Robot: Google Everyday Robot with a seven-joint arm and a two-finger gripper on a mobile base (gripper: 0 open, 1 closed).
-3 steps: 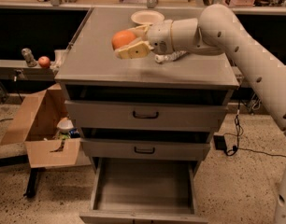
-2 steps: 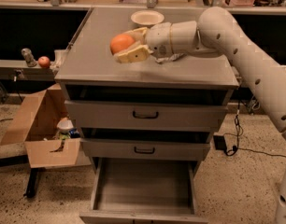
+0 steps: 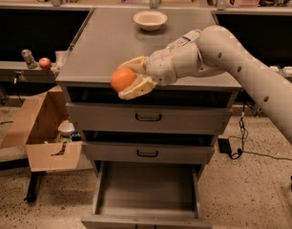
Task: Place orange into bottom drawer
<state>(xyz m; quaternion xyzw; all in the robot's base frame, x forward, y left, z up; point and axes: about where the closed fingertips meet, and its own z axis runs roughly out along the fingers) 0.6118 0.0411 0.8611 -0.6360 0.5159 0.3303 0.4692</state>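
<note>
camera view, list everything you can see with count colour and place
orange: 1, orange, between the fingers, over the cabinet's front edge
bottom drawer: 1, grey, pulled open, lowest
upper drawers: 2, grey, shut, above it
cabinet: 1, grey, centre
bowl: 1, cream, back of cabinet top
apple: 1, red, shelf at left
box: 1, brown, floor at left
gripper: 1, cream, shut on the orange at the cabinet's front edge
arm: 1, white, from the right

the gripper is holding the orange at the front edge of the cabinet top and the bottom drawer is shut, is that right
Not quite: the bottom drawer is pulled open, not shut, as the camera view shows. The gripper does hold the orange at the front edge of the cabinet top.
</note>
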